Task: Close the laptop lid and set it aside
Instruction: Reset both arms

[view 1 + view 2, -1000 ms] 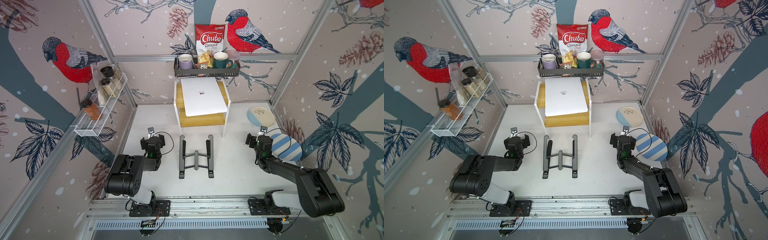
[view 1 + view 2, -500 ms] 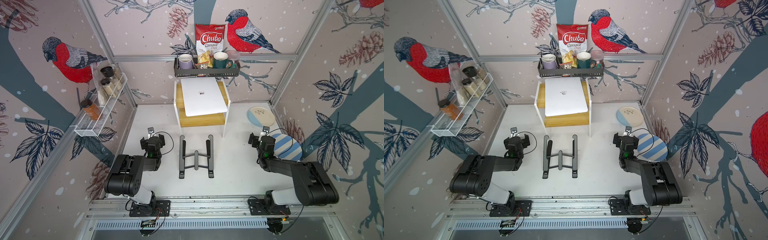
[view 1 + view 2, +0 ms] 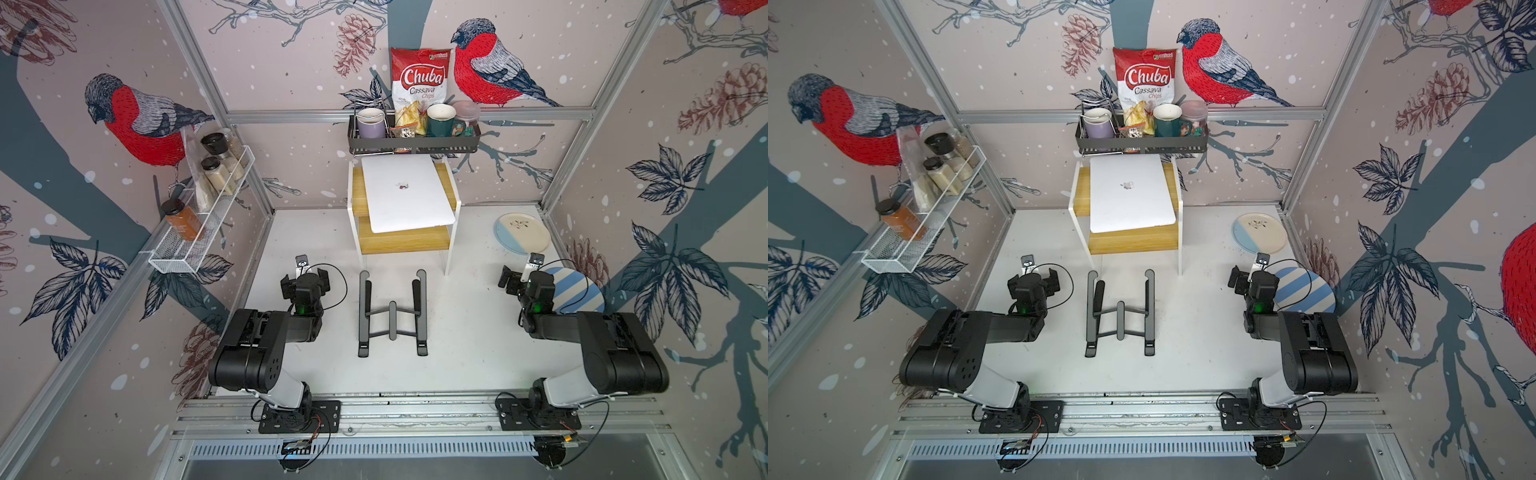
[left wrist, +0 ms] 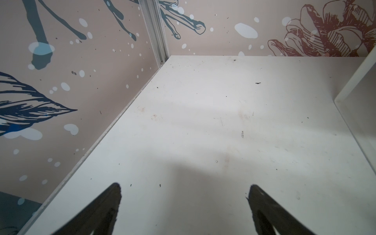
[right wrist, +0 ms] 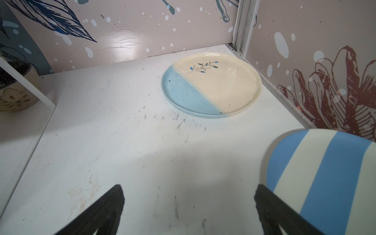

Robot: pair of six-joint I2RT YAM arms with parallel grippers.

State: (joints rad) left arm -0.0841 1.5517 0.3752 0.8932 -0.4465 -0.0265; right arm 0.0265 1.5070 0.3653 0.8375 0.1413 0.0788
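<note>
Seeing laptop (image 3: 409, 208) with lid (image 3: 399, 183) down on shelf (image 3: 358, 195) at 12 o'clock; my left gripper (image 4: 185, 191) and right gripper (image 5: 188, 192) both gape wide, holding nothing

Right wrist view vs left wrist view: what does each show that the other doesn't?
Only right wrist: a cream-and-blue plate flat on the table, and a blue-striped dish close by the right claw, which is open. Only left wrist: the left claw, open, with nothing lying on the table ahead. Both: table, patterned walls, a corner post, a white stand leg at the frame edge. Neither shows the laptop.
</note>
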